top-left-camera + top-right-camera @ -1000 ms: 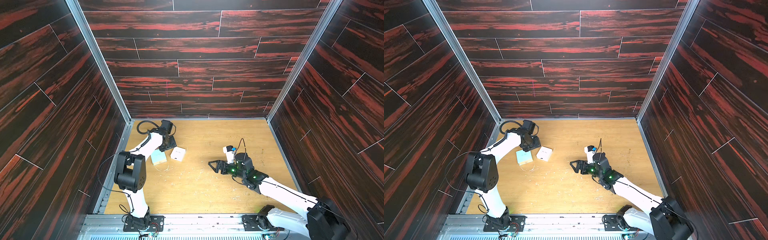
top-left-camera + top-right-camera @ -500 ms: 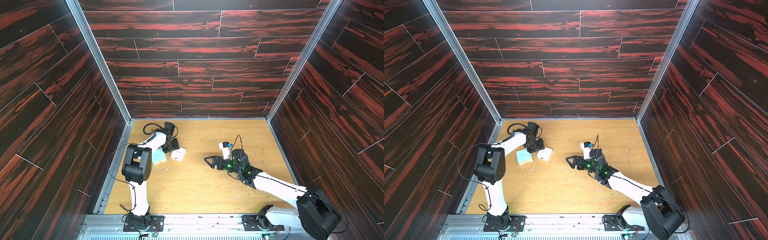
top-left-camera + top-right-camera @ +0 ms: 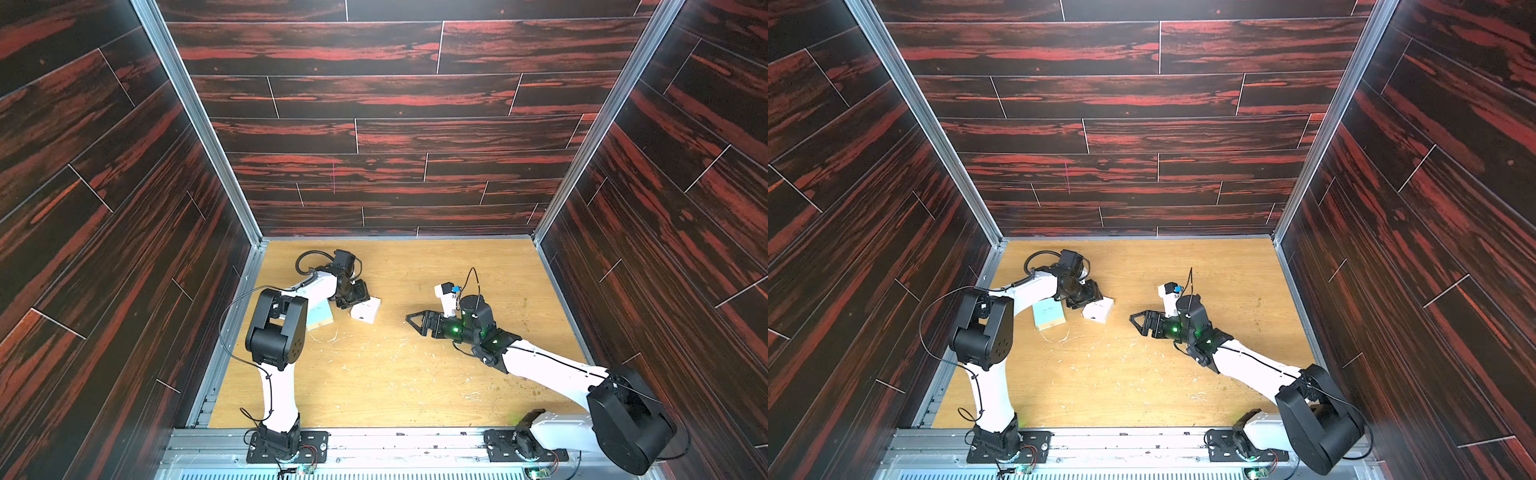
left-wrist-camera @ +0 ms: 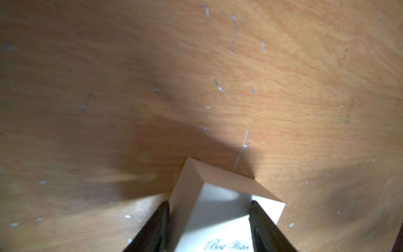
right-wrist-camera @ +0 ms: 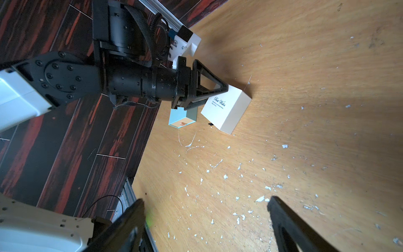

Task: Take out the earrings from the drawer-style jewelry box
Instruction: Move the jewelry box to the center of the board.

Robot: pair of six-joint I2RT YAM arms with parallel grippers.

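Straddling one end of the drawer-style jewelry box (image 4: 218, 218), your left gripper (image 4: 209, 207) has its black fingers (image 4: 157, 227) on either side of the white carton. Whether they squeeze it cannot be told. The box carries the script lettering (image 4: 226, 245) "Best Wishes" and lies flat on the scuffed wooden tabletop (image 3: 374, 374), on the left side in both top views. Just beside it, nearer the left wall, lies a flat teal box (image 5: 182, 119) with a tan edge, partly under the left arm's wrist. Your right gripper (image 5: 207, 229) hangs over the middle of the table with its jaws spread wide and nothing between them. It points toward the jewelry box and is well apart from it. Dark red wood-grain walls (image 3: 1142, 124) close in the workspace on three sides.
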